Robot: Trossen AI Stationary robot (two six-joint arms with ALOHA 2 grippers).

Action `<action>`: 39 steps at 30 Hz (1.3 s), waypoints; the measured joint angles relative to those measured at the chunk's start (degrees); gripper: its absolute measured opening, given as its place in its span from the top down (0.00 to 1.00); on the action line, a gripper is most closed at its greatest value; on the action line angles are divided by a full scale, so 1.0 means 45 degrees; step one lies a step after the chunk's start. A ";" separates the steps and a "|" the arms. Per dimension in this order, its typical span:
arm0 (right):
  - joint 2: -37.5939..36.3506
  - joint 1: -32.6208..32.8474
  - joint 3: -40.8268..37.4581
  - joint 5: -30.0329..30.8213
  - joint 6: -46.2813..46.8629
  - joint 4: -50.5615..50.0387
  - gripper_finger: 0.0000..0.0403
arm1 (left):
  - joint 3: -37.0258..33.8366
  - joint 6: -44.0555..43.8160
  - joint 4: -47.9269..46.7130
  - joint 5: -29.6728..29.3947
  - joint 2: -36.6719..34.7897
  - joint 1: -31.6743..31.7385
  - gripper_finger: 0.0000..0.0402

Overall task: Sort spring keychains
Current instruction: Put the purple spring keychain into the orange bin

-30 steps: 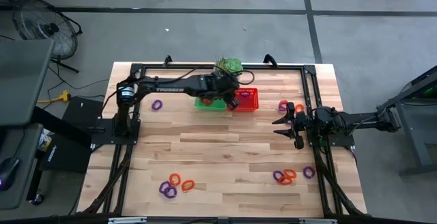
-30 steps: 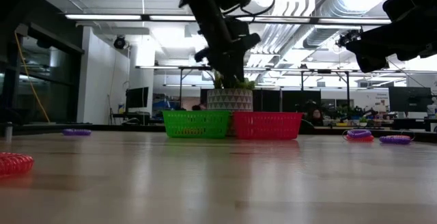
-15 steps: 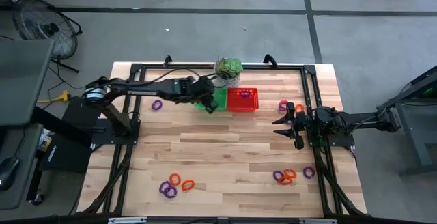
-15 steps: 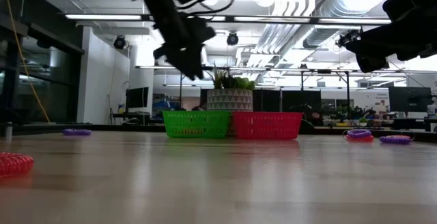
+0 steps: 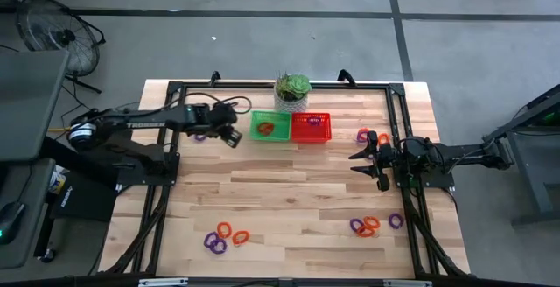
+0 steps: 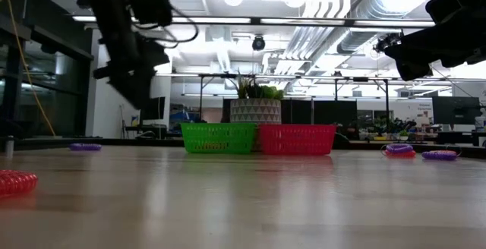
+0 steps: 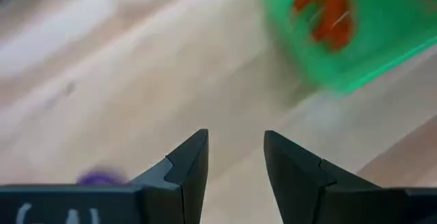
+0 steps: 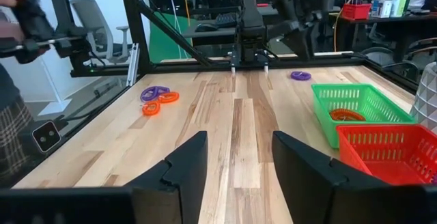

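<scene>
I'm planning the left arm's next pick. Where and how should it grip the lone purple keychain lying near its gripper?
Probably from straight above: the purple keychain lies flat on the table, a coiled ring with an open middle. Set one finger of the open left gripper inside the ring, one outside, and pinch one side of the coil.

wooden table (image 5: 289,191) — baskets (image 5: 290,126), plant pot (image 5: 291,92), spring keychains (image 5: 226,235)
</scene>
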 joint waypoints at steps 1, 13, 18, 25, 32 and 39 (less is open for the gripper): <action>0.0000 0.0000 0.0002 0.0000 -0.0002 0.0007 0.60 | -0.0151 0.0003 -0.0120 0.0341 -0.0123 0.0213 0.65; 0.0000 0.0000 0.0002 0.0000 -0.0002 -0.0001 0.61 | -0.1705 0.1142 -0.1826 0.2960 -0.0354 0.2074 0.65; 0.0000 0.0000 0.0002 0.0000 0.0000 -0.0001 0.60 | -0.1844 0.1446 -0.2374 0.2086 -0.0354 0.2360 0.65; 0.0000 0.0000 0.0002 0.0002 0.0000 -0.0001 0.60 | -0.1849 0.1845 -0.2312 0.1726 -0.0075 0.2860 0.65; 0.0000 0.0000 0.0000 0.0001 -0.0001 -0.0001 0.61 | -0.1849 0.2191 -0.2014 0.1689 0.0506 0.3450 0.65; 0.0000 0.0000 0.0002 0.0002 0.0000 -0.0001 0.60 | -0.1849 0.2666 -0.1530 0.1703 0.1120 0.3745 0.65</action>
